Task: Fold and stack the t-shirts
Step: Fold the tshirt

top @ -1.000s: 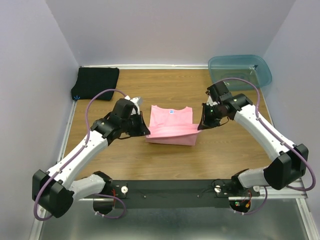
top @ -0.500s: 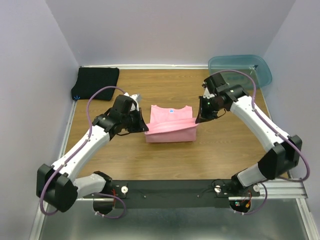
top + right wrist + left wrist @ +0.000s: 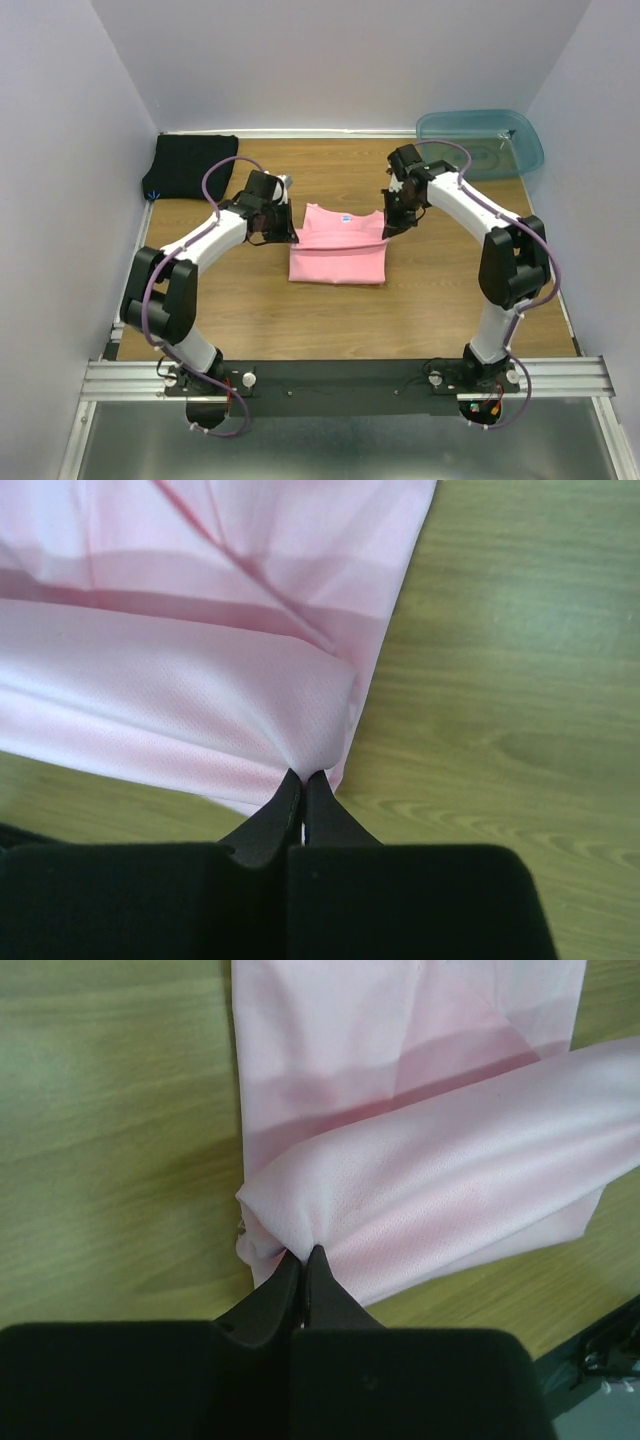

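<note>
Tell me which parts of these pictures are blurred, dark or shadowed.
Top external: even light, sharp, only faint shadows around the pink t-shirt. Left wrist: the left claw is a black shape without detail, the cloth weave sharp. Right wrist: the right claw likewise dark; no glare.

Both arms bent, elbows out. Left gripper (image 3: 292, 238) and right gripper (image 3: 386, 228) pinched tight, tips angled toward each other.

A robot lab cell.
Plain pale walls (image 3: 340, 60) box in a wooden table (image 3: 440, 300); a left arm (image 3: 207, 238) and right arm (image 3: 462, 203) stand bolted to a metal rail (image 3: 575, 372) at its near edge.
</note>
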You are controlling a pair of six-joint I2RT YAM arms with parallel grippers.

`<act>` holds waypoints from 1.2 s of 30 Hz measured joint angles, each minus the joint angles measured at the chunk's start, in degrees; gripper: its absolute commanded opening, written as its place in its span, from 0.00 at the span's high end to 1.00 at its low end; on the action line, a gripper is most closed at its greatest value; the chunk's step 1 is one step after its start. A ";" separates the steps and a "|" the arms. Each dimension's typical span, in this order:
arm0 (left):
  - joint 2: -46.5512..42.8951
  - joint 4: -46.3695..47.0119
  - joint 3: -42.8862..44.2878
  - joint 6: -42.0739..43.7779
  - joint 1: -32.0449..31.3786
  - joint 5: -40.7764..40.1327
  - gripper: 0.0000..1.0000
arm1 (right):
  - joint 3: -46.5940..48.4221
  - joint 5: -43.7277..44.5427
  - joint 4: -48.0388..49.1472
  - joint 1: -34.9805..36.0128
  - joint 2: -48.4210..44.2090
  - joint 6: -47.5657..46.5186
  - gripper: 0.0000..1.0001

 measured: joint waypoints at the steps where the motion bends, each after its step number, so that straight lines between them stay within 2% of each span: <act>1: 1.46 0.79 0.61 0.31 0.00 0.00 1.00 | 0.02 0.15 0.52 -0.26 0.59 -0.24 0.99; 6: 6.27 2.95 2.47 0.98 0.00 0.09 1.00 | -0.57 0.68 3.61 -1.73 3.85 -0.79 0.99; 13: 7.13 4.15 5.57 2.08 -0.15 1.33 1.00 | -4.61 1.31 7.23 -2.56 3.76 -0.59 0.99; 26: 7.26 6.71 7.58 4.74 -3.17 2.38 1.00 | -12.76 7.96 10.54 -2.71 -6.10 2.93 0.99; 36: 17.33 10.27 10.43 5.01 -3.67 2.69 1.00 | -18.71 11.06 16.68 -2.93 -4.00 5.60 0.99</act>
